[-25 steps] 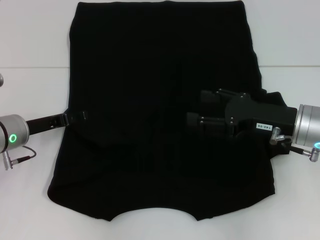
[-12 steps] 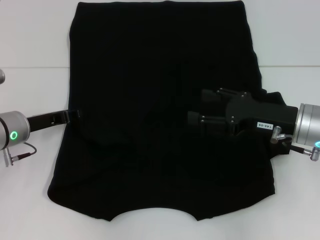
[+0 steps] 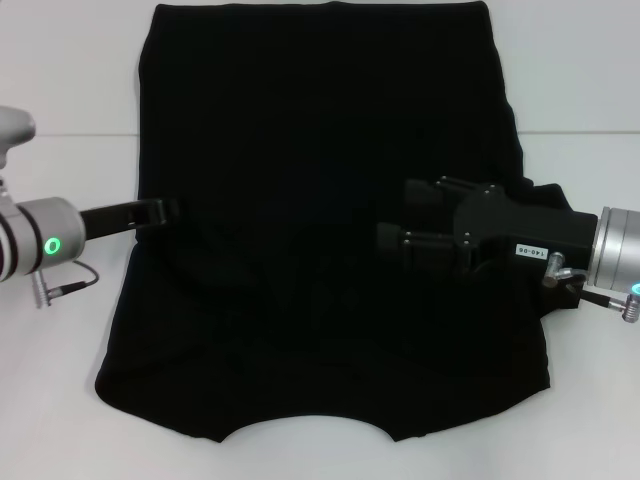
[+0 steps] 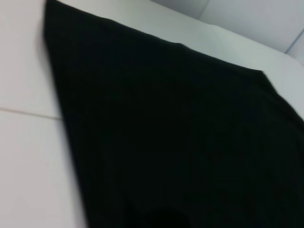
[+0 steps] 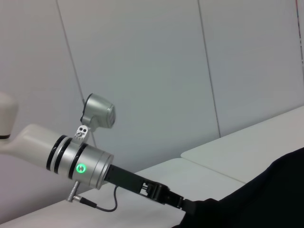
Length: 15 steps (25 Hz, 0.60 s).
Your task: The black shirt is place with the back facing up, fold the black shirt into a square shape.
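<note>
The black shirt [image 3: 320, 110] lies spread flat on the white table [image 3: 60, 90], plain side up, its sleeves folded in and its curved edge nearest me. My left gripper [image 3: 168, 210] reaches in edge-on over the shirt's left border at mid-height. In the right wrist view, the left gripper [image 5: 183, 203] ends right at the cloth's edge [image 5: 266, 194]. My right gripper [image 3: 385, 215] hovers over the right half of the shirt, pointing left, open with its two fingers spread apart and nothing seen between them. The left wrist view is mostly black shirt [image 4: 180, 133].
A seam [image 3: 60, 135] crosses the white table on both sides of the shirt. A pale panelled wall [image 5: 142, 61] rises behind the table. Bare tabletop shows left, right and near the curved edge.
My left arm has swung away from me and slightly inward, its gripper now higher along the shirt's left border. The right gripper and the shirt have barely moved.
</note>
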Motion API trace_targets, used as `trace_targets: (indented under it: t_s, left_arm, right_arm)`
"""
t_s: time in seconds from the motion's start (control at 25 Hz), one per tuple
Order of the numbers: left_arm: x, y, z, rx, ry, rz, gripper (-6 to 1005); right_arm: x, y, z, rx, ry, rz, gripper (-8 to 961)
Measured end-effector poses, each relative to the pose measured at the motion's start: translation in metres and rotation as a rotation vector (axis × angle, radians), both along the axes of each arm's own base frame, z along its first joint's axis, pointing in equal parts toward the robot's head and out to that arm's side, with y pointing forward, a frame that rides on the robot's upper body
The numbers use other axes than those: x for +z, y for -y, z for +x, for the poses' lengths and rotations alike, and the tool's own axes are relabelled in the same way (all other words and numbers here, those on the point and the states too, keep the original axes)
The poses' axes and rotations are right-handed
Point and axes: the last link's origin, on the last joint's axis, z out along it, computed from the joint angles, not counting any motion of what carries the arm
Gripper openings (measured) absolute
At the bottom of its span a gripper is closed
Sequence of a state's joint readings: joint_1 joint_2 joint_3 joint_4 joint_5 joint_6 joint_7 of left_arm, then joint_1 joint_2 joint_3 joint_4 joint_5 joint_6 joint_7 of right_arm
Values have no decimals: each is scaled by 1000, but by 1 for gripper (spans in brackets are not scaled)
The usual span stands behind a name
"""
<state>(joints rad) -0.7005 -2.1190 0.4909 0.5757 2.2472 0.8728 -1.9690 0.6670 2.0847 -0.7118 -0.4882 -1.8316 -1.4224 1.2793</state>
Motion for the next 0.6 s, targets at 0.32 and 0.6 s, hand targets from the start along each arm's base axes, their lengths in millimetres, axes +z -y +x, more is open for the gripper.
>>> trace_targets:
  t_s: [0.32, 0.6]
  left_arm:
    - [-24, -9, 27, -44, 38, -61, 0]
    - [-42, -11, 49, -71, 75, -89, 2]
  right_arm:
    - [0, 1, 2, -6, 0, -1, 883]
    - [0, 2, 3, -3, 2, 2, 882]
